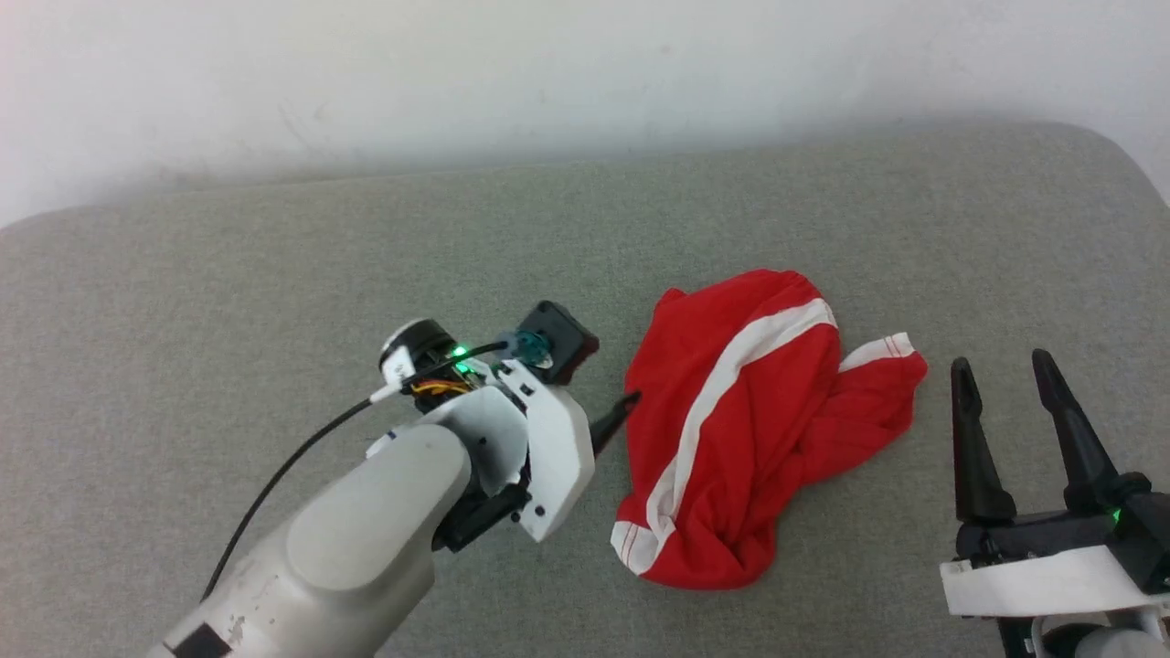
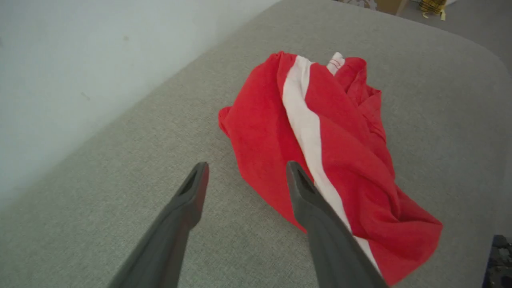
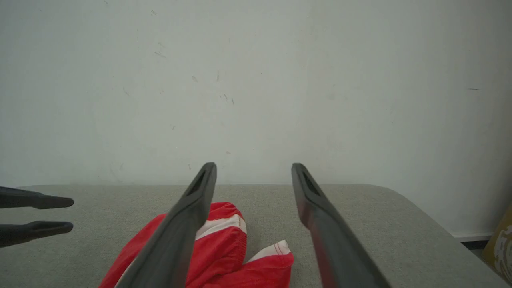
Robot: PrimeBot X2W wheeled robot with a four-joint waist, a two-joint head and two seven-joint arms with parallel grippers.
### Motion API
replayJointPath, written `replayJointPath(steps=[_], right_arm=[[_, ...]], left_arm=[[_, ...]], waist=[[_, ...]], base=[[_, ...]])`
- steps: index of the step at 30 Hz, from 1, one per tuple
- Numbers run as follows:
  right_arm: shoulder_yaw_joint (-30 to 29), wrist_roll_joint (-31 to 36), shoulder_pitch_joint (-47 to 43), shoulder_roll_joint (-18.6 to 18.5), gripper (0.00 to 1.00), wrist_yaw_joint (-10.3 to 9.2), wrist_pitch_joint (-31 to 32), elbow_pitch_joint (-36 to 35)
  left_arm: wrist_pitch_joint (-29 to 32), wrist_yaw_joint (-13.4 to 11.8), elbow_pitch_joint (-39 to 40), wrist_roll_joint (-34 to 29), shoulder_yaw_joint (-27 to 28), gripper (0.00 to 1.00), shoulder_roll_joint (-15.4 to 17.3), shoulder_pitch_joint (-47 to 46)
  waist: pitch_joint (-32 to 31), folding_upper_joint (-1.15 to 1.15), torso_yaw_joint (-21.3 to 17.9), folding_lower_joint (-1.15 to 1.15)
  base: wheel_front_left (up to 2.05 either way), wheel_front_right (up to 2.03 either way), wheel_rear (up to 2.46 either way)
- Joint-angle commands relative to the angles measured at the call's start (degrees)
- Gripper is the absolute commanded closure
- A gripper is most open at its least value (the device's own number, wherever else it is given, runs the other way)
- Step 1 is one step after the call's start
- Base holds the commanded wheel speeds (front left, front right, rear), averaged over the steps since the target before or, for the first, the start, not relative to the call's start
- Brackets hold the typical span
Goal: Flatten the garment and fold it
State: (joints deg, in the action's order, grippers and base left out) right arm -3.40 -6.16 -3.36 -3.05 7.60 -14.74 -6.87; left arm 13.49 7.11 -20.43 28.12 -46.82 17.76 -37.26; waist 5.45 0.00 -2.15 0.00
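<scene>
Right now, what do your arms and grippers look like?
Left arm: pale grey-white shell, black cable beside it, yellow wires and a green light at the wrist. Left gripper and right gripper: two long, dark, tapering fingers each; the right one sits on a white base with a green light.

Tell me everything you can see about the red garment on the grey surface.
The garment is thin red fabric with a broad white stripe and white-trimmed hems. It lies crumpled in a heap on the grey padded surface. The open left gripper points at its left edge; the open right gripper stands apart on its right. Neither holds it.
</scene>
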Motion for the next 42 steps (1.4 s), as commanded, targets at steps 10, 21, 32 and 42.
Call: replayJointPath(steps=[10, 21, 32, 42], right_arm=[[0.39, -1.09, 2.37, 0.17, 0.0, -0.11, -0.26, -0.01], [1.06, -2.0, 4.56, 0.17, 0.0, -0.11, -0.26, 0.22], [-0.71, -2.03, 4.35, 0.17, 0.0, -0.11, -0.26, 0.33], [-1.1, -1.25, 2.15, 0.17, 0.0, -0.11, -0.26, 0.01]], left_arm=[[16.91, 0.36, 5.31, 18.25, -24.45, 0.0, 8.16, -12.31], [28.03, 0.37, 8.7, 14.4, -26.51, 0.0, 7.8, -8.33], [21.61, 0.37, 2.4, 10.51, -26.53, 1.0, 6.42, -4.87], [2.49, -0.97, -0.88, 15.33, -20.57, 1.0, 12.91, -6.72]], waist=[[2.76, 0.0, -2.71, 0.0], [5.46, 0.0, -5.75, 0.0], [5.32, 0.0, -4.85, 0.0], [1.77, 0.0, -0.95, 0.0]], base=[[0.0, 0.0, 0.0], [0.0, 0.0, 0.0], [0.0, 0.0, 0.0], [0.0, 0.0, 0.0]])
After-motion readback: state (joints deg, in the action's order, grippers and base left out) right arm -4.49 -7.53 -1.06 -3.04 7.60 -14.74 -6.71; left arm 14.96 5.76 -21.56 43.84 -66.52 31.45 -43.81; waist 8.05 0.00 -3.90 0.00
